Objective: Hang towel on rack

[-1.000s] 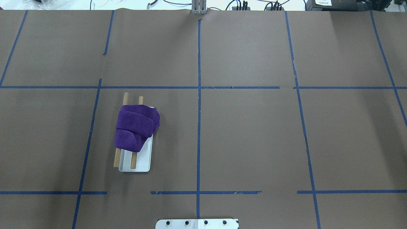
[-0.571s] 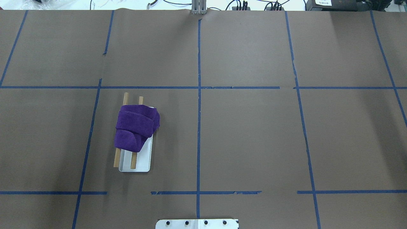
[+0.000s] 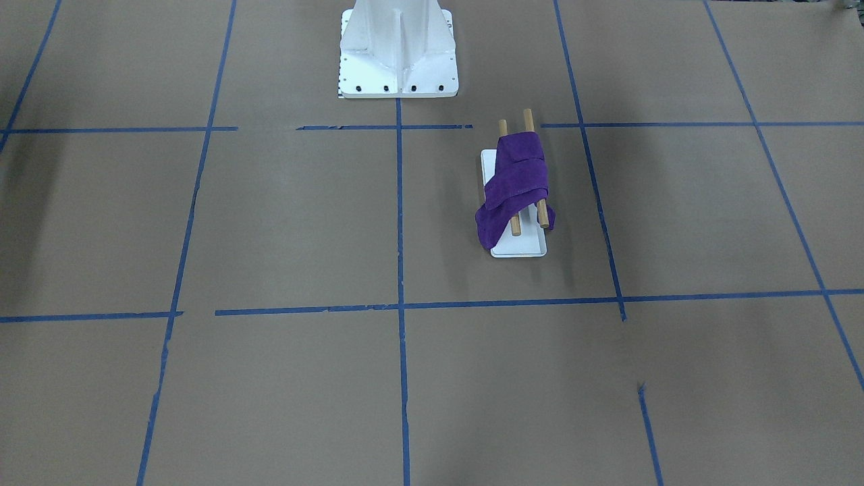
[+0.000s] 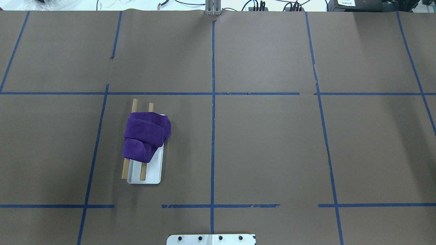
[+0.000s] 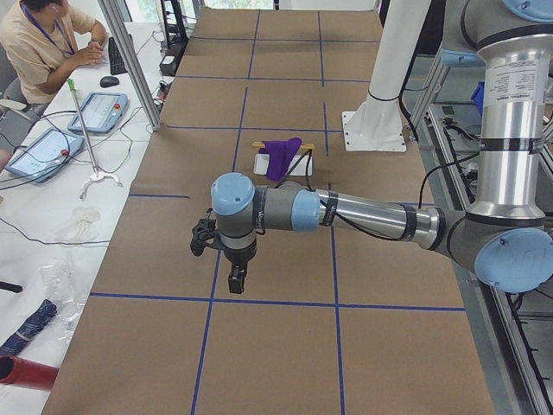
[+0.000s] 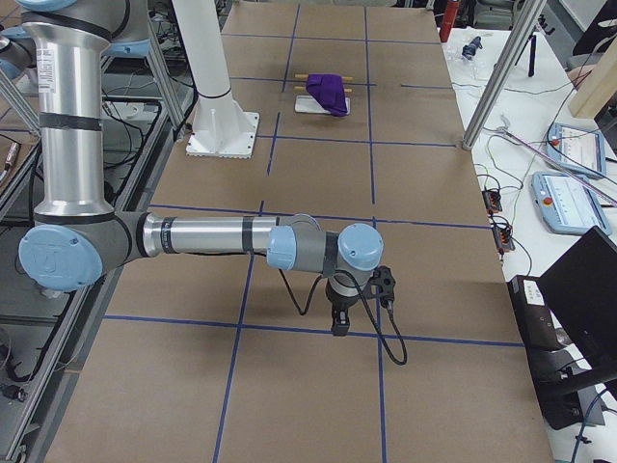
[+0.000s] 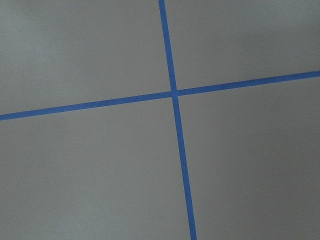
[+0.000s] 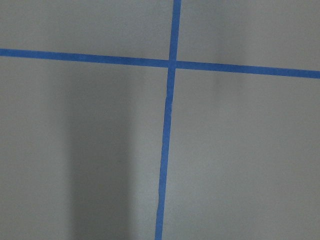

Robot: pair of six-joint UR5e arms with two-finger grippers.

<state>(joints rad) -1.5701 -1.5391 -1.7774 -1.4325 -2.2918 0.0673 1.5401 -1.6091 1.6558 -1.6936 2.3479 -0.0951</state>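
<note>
Towel (image 4: 146,137), purple, lies across both rods (image 4: 125,170) of the rack (image 4: 155,172). It is bunched and folded, not spread flat. The bare ends of the rods stick out from under it on both sides. In the front-facing view one end of the towel hangs down at the rack's far end from the robot, on the side toward the middle tape line, and it seems to touch the corner of the white base, though this is hard to see at that size. The rack stands on the table (image 4: 272,153) in the robot's left half, inside one square of the blue tape (image 4: 213,136), with its rods pointing away from the robot.

The white pedestal (image 3: 398,54) is bolted at the robot's edge of the table, apart from the rack.

The left gripper (image 5: 234,281) hangs over the table, pointing down, well apart from the rack and near the table's left end. It shows only in the side view, so I cannot tell how its jaws stand. The right gripper (image 6: 339,326) hangs the same way near the table's right end, far from the rack, and its jaws also cannot be judged. Both wrist cameras show only brown paper and a crossing of tape.

A person (image 5: 43,43) sits at a side desk beyond the table's long edge opposite the robot, toward the right end.
</note>
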